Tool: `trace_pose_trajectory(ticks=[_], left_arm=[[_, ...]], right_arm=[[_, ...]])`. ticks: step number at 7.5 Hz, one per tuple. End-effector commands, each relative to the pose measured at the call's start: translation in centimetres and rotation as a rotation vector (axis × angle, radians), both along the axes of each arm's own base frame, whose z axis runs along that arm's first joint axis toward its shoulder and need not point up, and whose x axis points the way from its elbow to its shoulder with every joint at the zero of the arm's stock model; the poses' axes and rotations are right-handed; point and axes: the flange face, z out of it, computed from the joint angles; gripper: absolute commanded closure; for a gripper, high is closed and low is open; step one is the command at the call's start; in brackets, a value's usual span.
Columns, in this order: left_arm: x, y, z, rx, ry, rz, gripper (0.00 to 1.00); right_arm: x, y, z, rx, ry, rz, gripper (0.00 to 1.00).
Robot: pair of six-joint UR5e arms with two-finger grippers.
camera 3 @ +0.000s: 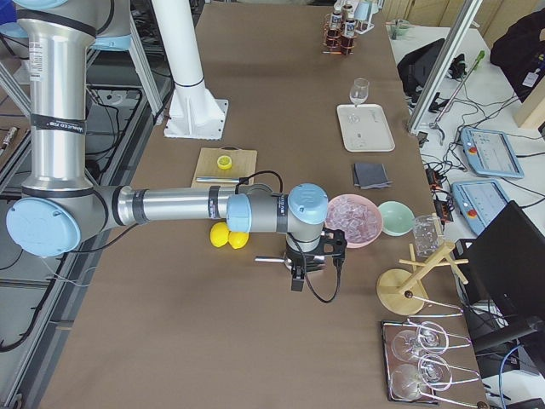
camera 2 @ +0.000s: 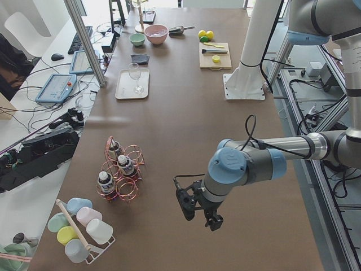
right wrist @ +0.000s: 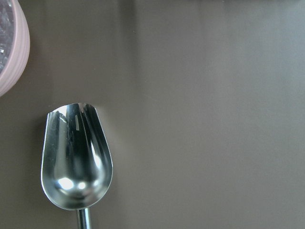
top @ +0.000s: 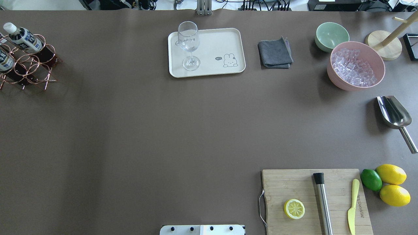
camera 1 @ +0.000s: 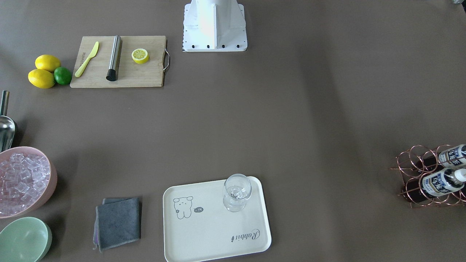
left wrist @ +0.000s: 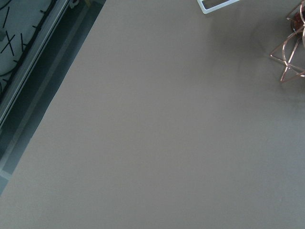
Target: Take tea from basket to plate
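- Your three small clear plastic tea bottles, dark brown inside with white caps, sit in the rose-gold wire basket of round rings. It stands well apart from the cream-white rectangular plastic plate, off to the robot's left of it.
- On the plate a clear stemmed glass stands upright, at the corner nearest the robot and on the basket's side.
- Near the plate on its other side lies a folded dark grey cloth. Past the cloth are a pale green bowl and a pink bowl of ice cubes. A shiny steel scoop lies beyond the pink bowl, nearer the robot.
- Across the table from the plate, toward the robot's right, you have a wooden cutting board. It carries a lemon half, a steel rod with a black tip and a yellow plastic knife.
- Two whole lemons and a green lime touch one another just beside the board.
- The left gripper hangs over the table on the robot's side of the basket, well apart from the plate. Its fingers are wide apart.
- The right gripper hangs over the scoop, near the pink bowl, and its fingers are wide apart too.
- The plate reads "Rabbit" in script near one corner and bears a cartoon rabbit with a small speech bubble.
- The bottle labels are white and blue, with print too small to read.
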Motion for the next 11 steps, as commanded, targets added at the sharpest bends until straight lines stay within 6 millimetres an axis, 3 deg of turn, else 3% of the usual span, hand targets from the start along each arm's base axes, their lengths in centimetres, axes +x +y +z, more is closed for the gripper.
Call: trace_pose_trajectory(ticks=[1, 2, 3, 8, 11], left_arm=[[0.5, -5.3, -3.5, -0.033, 0.012, 0.054, 0.01], [3.0, -7.1, -3.9, -0.021, 0.009, 0.127, 0.01], [3.5, -7.7, -4.2, -0.013, 0.010, 0.141, 0.01], [3.6, -7.9, -4.0, -0.017, 0.011, 0.144, 0.01], [4.0, -8.3, -2.6, -0.016, 0.010, 0.155, 0.01]], right_arm=[[0.0, 0.0, 0.3, -0.005, 0.000, 0.000, 0.00], [0.0, -0.1, 0.2, -0.002, 0.000, 0.000, 0.00], [0.0, -0.1, 0.2, -0.002, 0.001, 0.000, 0.00], [0.2, 0.1, 0.0, 0.032, 0.026, -0.017, 0.00], [0.0, 0.3, 0.3, 0.024, 0.018, -0.027, 0.00]])
